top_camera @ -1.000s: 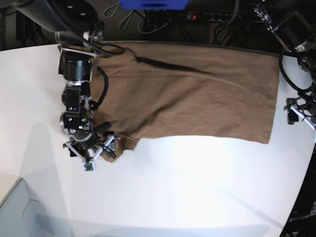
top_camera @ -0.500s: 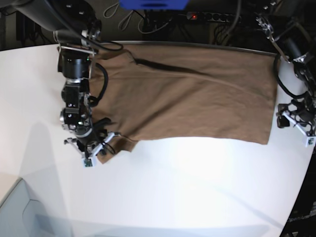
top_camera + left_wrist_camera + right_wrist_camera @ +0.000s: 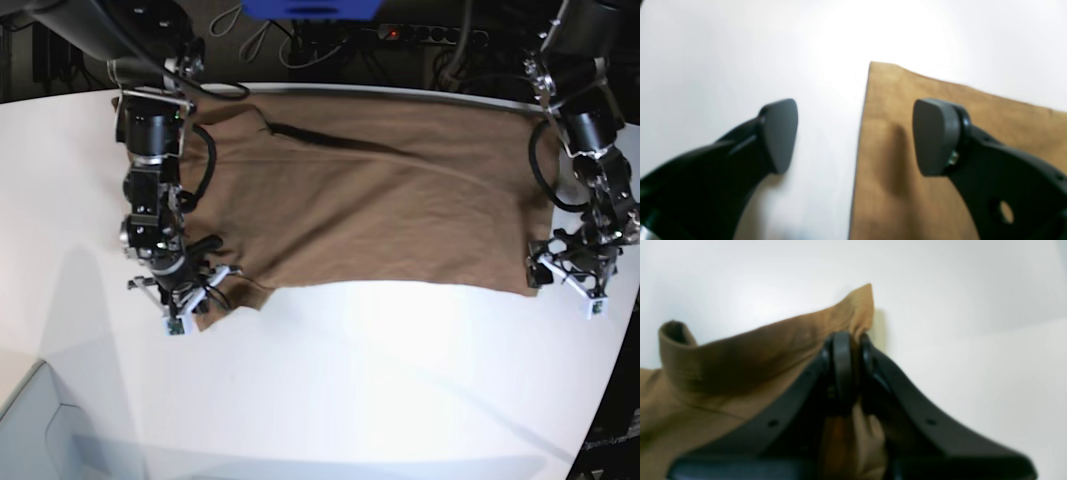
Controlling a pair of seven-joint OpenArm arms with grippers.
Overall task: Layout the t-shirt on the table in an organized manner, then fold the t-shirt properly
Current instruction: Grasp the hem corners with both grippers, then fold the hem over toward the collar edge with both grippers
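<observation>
So I'm gripping the t-shirt (image 3: 370, 220) corner at 8 o'clock with the right claw (image 3: 186, 308) — left claw (image 3: 562, 272) is spreading wide at 4 o'clock, likely needing to pinch there before folding.

Brown tee, spread out but kinda rumpled

So the plain brown cloth t-shirt (image 3: 370, 220) is lying wide across the smooth white curved-edge table (image 3: 400, 400), mostly flat, with a long dark crease running over its upper part. One near corner's bunched into a raised fold, while the opposite near corner lies pretty flat.
</observation>
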